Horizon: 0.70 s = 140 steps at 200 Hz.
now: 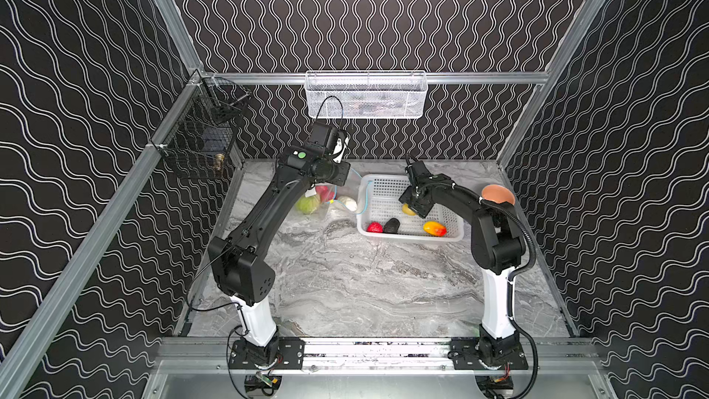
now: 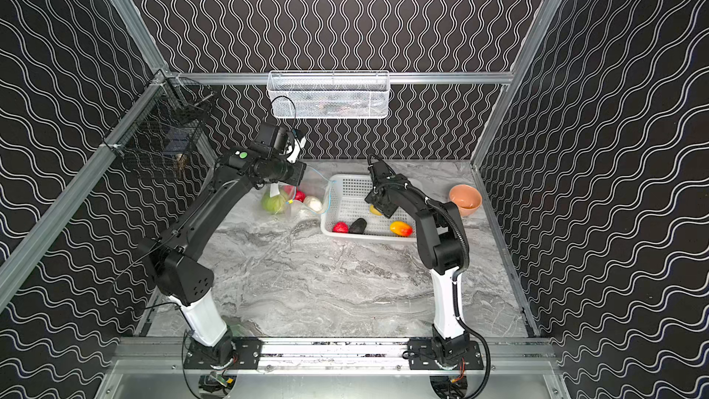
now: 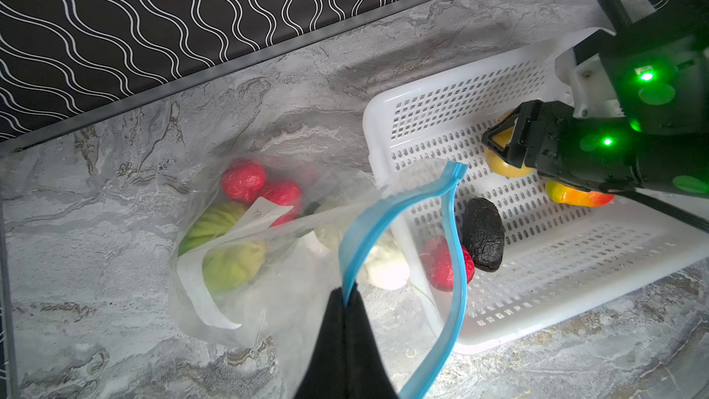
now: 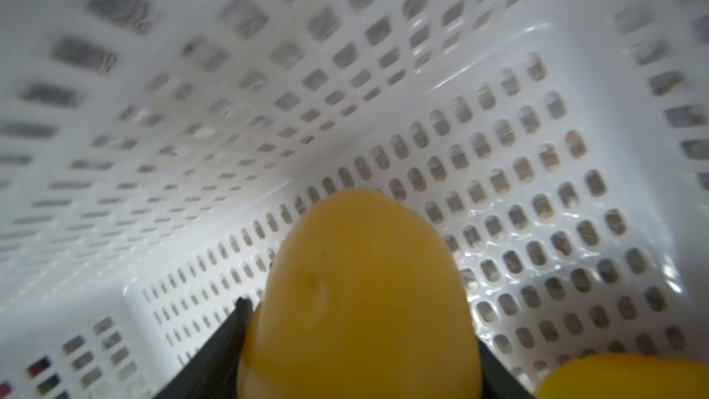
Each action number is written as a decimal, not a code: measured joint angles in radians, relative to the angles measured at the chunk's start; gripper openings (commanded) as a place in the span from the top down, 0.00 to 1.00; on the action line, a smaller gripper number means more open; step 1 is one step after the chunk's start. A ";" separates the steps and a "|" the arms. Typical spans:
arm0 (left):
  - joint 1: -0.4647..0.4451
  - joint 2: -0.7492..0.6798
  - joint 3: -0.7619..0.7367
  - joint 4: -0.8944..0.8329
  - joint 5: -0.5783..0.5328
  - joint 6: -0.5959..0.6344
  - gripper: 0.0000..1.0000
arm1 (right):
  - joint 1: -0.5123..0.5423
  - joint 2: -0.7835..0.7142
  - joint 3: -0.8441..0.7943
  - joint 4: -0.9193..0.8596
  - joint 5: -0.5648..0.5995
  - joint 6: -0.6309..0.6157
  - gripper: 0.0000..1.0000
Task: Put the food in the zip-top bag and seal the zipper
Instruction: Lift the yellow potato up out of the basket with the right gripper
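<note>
Over the white basket (image 3: 537, 301), your right gripper (image 3: 502, 143) had its fingers against both sides of the lemon (image 4: 356, 293) and looked closed on it. Whether the lemon had left the basket floor could not be told. Your left gripper (image 3: 345, 297) was pinched tight on the zipper (image 3: 456, 262), holding one lip of the bag (image 3: 307, 293) up so that the mouth gaped toward the basket.

The bag lay on the table (image 1: 345, 282) just beside the basket. It held the melon (image 3: 230, 262) and two strawberries (image 3: 243, 180), with the radish (image 3: 383, 266) near its mouth. A third strawberry (image 3: 441, 262), the avocado (image 3: 483, 234) and the mango (image 3: 575, 195) lay in the basket.

You probably had a light, hard, smooth lemon there. Its rounded ends would likely squirt out of a pinch, so the widest middle was your safest hold. The bag's film looked thin and floppy and would likely sag shut if that lip dropped. The stiffer zipper edge was the right place to hold it.
</note>
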 measured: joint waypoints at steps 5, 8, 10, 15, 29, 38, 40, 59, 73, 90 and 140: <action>0.000 -0.002 -0.001 0.000 -0.001 0.000 1.00 | 0.000 -0.007 -0.011 0.017 -0.007 0.000 0.38; 0.000 -0.003 -0.002 0.001 -0.002 0.000 1.00 | 0.000 -0.010 -0.018 0.026 -0.009 0.000 0.38; 0.000 -0.004 -0.003 0.002 -0.002 0.000 1.00 | -0.001 -0.013 -0.022 0.033 -0.012 -0.001 0.38; 0.000 -0.006 -0.005 0.002 -0.003 0.000 1.00 | -0.002 -0.020 -0.030 0.047 -0.018 -0.001 0.38; 0.000 -0.007 -0.007 0.002 -0.003 0.000 1.00 | -0.002 -0.039 -0.051 0.084 -0.033 -0.004 0.38; 0.000 -0.007 -0.007 0.003 -0.003 0.000 1.00 | -0.002 -0.051 -0.064 0.108 -0.040 -0.004 0.38; 0.000 -0.007 -0.007 0.003 -0.003 0.000 1.00 | -0.002 -0.054 -0.067 0.112 -0.043 -0.004 0.38; 0.000 -0.007 -0.006 0.003 -0.006 0.000 1.00 | -0.002 -0.087 -0.101 0.153 -0.059 -0.008 0.37; 0.000 -0.005 -0.006 0.003 -0.007 0.000 1.00 | -0.002 -0.120 -0.135 0.185 -0.075 -0.026 0.37; 0.000 -0.003 -0.006 0.003 -0.007 0.000 1.00 | -0.002 -0.151 -0.165 0.221 -0.080 -0.033 0.37; 0.000 -0.003 -0.006 0.003 -0.006 0.000 1.00 | -0.001 -0.248 -0.259 0.325 -0.109 -0.057 0.38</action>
